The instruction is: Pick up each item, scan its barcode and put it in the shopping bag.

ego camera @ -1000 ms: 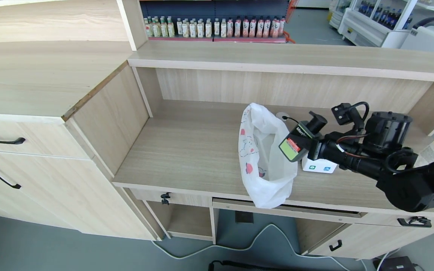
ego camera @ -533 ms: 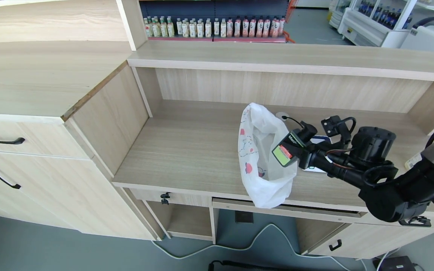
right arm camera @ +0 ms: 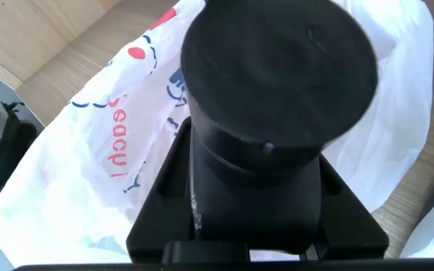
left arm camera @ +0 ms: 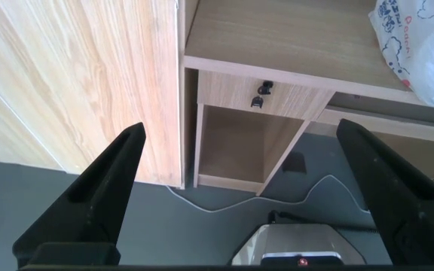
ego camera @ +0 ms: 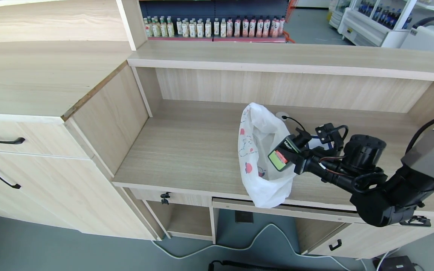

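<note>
Fingers on your right gripper [ego camera: 299, 161] were clenched around the black bottle [ego camera: 281, 155]; it was held off the counter [ego camera: 187, 150], tilted, with its green and red label turned toward the head camera and its black cap [right arm camera: 277, 68] pointing up and toward the back; you had it at the right-hand rim of the shopping bag [ego camera: 251, 143], at the open mouth; whether bottle and plastic touched, I could not tell. In the right wrist view the white bag, printed in red and blue, spread out behind the bottle. The bag itself stood on the counter near the front edge, its bottom sagging slightly over that edge; a white round grommet [ego camera: 283, 115] with a dark cable sat just behind it. Your left gripper [left arm camera: 239, 128] was released, its fingers [left arm camera: 96, 196] spread wide; it hung low before the cabinet front, facing the open compartment [left arm camera: 239, 150] under the counter, with a small drawer lock [left arm camera: 261, 92] above that compartment and a white cable [left arm camera: 224, 207] on the grey floor.
</note>
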Controlling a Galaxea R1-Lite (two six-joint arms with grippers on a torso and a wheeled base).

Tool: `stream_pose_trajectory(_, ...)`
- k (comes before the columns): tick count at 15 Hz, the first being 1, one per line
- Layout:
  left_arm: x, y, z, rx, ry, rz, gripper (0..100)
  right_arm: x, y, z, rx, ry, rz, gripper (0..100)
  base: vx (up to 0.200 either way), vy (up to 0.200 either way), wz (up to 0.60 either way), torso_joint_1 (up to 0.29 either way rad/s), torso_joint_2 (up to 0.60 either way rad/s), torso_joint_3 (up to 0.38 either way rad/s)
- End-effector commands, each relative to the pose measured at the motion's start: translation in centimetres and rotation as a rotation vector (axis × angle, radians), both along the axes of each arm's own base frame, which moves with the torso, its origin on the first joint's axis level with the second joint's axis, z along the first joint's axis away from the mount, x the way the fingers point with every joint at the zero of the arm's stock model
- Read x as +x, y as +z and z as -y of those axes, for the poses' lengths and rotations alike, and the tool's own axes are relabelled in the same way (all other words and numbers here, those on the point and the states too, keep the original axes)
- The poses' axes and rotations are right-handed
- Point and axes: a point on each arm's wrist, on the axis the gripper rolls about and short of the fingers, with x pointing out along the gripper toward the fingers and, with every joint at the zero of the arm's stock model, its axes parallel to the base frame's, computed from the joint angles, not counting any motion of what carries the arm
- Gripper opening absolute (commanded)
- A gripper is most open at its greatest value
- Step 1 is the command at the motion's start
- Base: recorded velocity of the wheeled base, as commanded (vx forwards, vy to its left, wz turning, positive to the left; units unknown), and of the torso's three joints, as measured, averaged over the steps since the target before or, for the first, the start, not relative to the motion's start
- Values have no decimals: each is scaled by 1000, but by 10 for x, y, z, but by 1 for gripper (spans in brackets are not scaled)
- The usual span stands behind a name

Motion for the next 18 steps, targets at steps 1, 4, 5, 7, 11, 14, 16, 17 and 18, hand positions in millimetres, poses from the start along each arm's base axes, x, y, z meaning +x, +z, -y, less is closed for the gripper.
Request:
stream_pose_trajectory(1, 0, 0, 0, 0, 1, 0, 100, 1, -6, -3, -3, 7, -13, 0, 0, 0, 0, 0, 0, 0)
stream_pose_trajectory(4, 0, 0, 0, 0, 0, 0, 100, 0, -9, -3, -2, 6, -1, 0, 0, 0, 0, 0, 0, 0)
stream_pose_trajectory(5, 0, 0, 0, 0, 1, 0, 100, 1, -15, -2, -3, 6, 17, 0, 0, 0, 0, 0, 0, 0)
stream_pose_trajectory(7, 0, 0, 0, 0, 1, 0, 100, 5, -31, -3, 10, 4, 42, 0, 0, 0, 0, 0, 0, 0)
stream_pose_trajectory(11, 0, 0, 0, 0, 0, 0, 100, 6, -39, -9, 16, 23, 16, 0, 0, 0, 0, 0, 0, 0)
stream_pose_trajectory(14, 0, 0, 0, 0, 0, 0, 100, 11, -43, -11, 16, 24, 20, 0, 0, 0, 0, 0, 0, 0)
stream_pose_trajectory(16, 0, 0, 0, 0, 0, 0, 100, 9, -46, -10, 9, 27, 9, 0, 0, 0, 0, 0, 0, 0)
stream_pose_trajectory(17, 0, 0, 0, 0, 0, 0, 100, 9, -46, -8, 7, 23, 9, 0, 0, 0, 0, 0, 0, 0)
stream_pose_trajectory(18, 0, 0, 0, 0, 0, 0, 100, 9, -46, -8, 3, 21, 10, 0, 0, 0, 0, 0, 0, 0)
